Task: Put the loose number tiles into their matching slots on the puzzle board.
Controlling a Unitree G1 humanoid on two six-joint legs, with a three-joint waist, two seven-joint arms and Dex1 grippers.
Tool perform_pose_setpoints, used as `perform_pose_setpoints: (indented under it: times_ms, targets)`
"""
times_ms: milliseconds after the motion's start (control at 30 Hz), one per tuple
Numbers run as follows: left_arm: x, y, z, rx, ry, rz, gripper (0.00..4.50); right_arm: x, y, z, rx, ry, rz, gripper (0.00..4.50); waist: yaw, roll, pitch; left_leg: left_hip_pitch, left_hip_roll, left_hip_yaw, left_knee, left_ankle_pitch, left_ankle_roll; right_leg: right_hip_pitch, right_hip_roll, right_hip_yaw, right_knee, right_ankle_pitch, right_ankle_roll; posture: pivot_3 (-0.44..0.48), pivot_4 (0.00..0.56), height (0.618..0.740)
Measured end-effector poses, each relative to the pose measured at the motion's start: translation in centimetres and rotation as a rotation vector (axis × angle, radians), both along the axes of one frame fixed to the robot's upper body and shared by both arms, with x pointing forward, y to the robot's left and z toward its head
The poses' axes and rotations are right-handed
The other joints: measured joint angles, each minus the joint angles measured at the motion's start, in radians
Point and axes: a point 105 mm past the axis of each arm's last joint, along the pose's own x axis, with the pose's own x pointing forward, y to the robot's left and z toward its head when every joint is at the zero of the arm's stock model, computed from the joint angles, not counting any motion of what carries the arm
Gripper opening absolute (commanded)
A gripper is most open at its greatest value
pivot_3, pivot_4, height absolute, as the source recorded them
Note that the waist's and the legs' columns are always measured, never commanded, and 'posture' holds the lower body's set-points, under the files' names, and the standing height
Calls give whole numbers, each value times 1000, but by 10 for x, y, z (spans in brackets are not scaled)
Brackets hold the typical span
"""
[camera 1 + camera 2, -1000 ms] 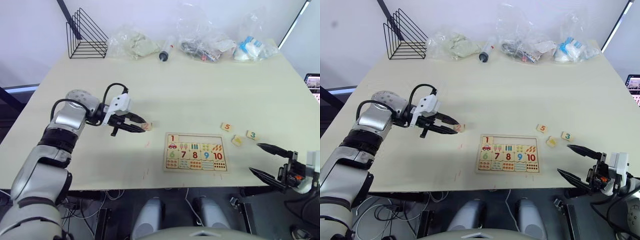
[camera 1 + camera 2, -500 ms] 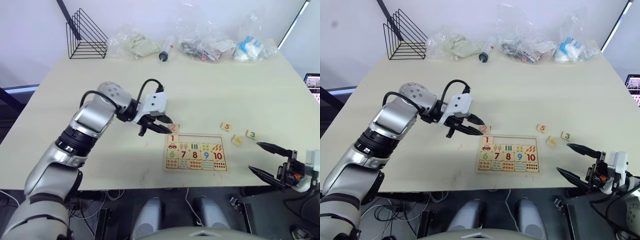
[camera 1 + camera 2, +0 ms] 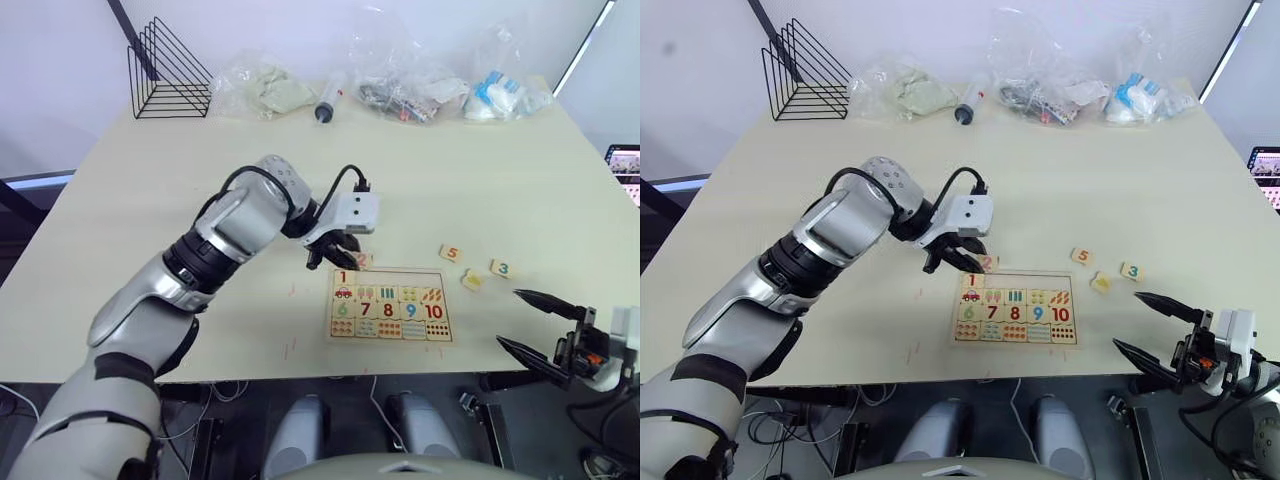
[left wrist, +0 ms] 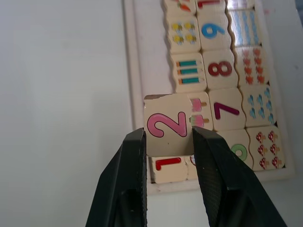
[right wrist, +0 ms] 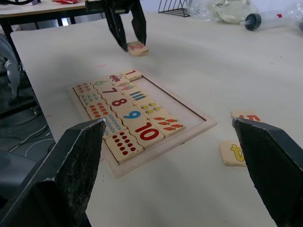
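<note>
I have the left gripper closed on the 2 tile, one black finger on each of two opposite edges, the pink digit face-up between them. From the head camera the tile hangs just off the top-left corner of the puzzle board, beside the seated 1 tile; whether it touches the board rim yet I cannot tell.

The tile looks like a thin square of pale wood — light, stiff, nothing that will flex or crush. I'd judge the smooth edges a little slippery against hard fingers, so a mid-edge pinch like the present one is the right hold; gripping near a corner would let it pivot. It should go in flat: tilted, it would likely catch on the slot wall or ride up on the 1.

The empty slots run along the board's top row to the right of the 1, and the next one over is where this piece belongs, in my judgement.

The right gripper sits wide apart and holding nothing, near the table's front edge. The 5 tile, the 3 tile and the yellow-printed tile lie loose on the table to the right of the board — the last most likely the 4
</note>
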Motion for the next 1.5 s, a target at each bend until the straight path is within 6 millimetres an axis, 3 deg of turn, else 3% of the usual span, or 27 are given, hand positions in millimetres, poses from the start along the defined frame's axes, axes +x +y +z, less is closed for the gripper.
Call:
perform_pose_setpoints:
  times_ms: [1000,1500]
  targets:
    - [14,-18,-15,86,-36,10,915,-6,3,-1,-8,-16,-28,4500,2,0,0,0,0,0,0,0,0,0,0,0,0,0,0,0,150,740]
    - [9,-17,-26,99,3,6,915,-6,3,-2,-13,-25,-38,4500,2,0,0,0,0,0,0,0,0,0,0,0,0,0,0,0,150,740]
